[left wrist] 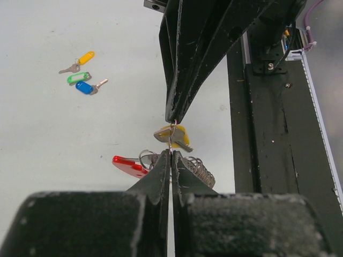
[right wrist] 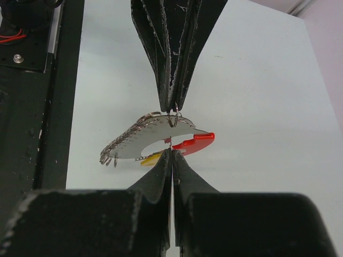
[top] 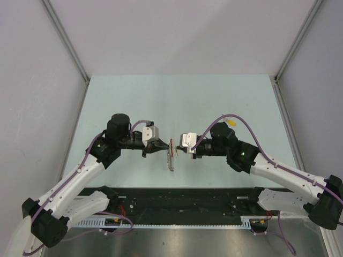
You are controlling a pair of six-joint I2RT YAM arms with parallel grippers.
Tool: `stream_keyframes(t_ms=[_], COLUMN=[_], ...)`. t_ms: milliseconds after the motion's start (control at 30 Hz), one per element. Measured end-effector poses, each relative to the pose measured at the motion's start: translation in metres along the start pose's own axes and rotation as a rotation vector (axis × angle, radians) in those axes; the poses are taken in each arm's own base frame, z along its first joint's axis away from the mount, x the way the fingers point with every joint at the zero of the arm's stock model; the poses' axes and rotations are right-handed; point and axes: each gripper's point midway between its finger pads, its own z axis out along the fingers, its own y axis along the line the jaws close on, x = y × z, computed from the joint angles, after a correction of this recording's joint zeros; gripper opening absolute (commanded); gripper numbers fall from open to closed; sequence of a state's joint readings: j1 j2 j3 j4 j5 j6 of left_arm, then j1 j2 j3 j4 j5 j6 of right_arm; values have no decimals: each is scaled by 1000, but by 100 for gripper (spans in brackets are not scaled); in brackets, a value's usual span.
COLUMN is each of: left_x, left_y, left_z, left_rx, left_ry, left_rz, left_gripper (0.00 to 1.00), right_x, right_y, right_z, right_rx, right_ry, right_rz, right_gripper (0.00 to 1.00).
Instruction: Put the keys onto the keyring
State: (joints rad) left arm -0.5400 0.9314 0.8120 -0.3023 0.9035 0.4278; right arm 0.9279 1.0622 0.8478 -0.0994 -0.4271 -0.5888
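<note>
While both arms are meeting tip to tip above the table (top: pixel 214 96), the left gripper (left wrist: pixel 171 155) is pinching shut on what looks like a thin wire ring (left wrist: pixel 171 138) of the keyring (right wrist: pixel 155 136), and the right gripper on the small ring of a yellow-tagged key. The keyring is hanging from the left gripper with its red tab (left wrist: pixel 127 165) and its row of rings, the key (left wrist: pixel 177 136) from the right gripper.

So fine a hold is inviting a slip. If the arms are pulling apart or twisting unevenly, the ring may be springing free and dropping. Three more keys (left wrist: pixel 79 77) are lying well apart on the table.
</note>
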Motion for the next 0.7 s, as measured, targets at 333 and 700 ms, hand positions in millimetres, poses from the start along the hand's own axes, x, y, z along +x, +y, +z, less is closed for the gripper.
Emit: stream_keyframes(t_ms=[333, 700], left_x=[0, -1], left_y=[-1, -3], left_z=[0, 0], left_rx=[5, 15], left_ry=[-2, -7], left_rz=[0, 0], left_gripper=[0, 1], right_x=[-2, -4], right_y=[1, 4], right_z=[0, 2], right_rx=[-4, -13], right_ry=[-4, -13], right_rz=[-2, -6], right_gripper=[0, 0])
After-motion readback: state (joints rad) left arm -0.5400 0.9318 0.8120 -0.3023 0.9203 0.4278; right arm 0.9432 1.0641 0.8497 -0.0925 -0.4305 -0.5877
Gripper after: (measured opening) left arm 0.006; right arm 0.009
